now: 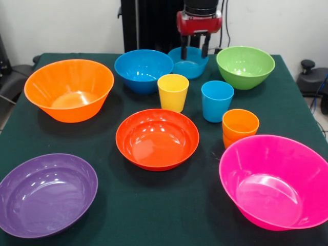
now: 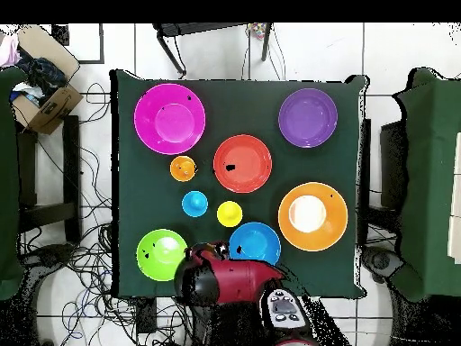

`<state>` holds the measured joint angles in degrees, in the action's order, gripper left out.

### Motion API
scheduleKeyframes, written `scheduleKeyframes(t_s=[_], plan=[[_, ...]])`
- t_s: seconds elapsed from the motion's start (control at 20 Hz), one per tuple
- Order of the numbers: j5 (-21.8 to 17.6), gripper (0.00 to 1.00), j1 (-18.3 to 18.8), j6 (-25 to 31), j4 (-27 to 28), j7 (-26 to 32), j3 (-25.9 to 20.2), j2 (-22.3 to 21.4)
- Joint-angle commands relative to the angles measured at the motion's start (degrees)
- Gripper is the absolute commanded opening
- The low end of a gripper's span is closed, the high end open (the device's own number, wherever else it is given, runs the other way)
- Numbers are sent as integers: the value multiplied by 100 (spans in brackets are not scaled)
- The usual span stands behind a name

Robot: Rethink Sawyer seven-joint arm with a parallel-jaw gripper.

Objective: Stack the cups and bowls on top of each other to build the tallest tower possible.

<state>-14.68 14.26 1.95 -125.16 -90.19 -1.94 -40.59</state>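
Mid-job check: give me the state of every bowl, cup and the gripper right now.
orange bowl: upright, empty
purple bowl: upright, empty
red-orange bowl: upright, empty
pink bowl: upright, empty
green bowl: upright, empty
blue bowl: upright, empty
small blue bowl: under the gripper
yellow cup: upright
blue cup: upright
orange cups: nested
gripper: open

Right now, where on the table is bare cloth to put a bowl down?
Bare cloth lies between the purple bowl and pink bowl, in front of the red-orange bowl. Around the yellow cup, blue cup and orange cups it is crowded.
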Motion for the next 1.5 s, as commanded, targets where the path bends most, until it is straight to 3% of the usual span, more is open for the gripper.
scheduleKeyframes(t_s=[0.05,0.6,1.05,1.5], plan=[[-524,100,247,151,657,-77,-745,-8],[-419,100,397,789,703,-50,-1170,-402],[-326,100,832,1456,873,226,-1588,-705],[-835,100,920,1087,1175,146,-1404,-176]])
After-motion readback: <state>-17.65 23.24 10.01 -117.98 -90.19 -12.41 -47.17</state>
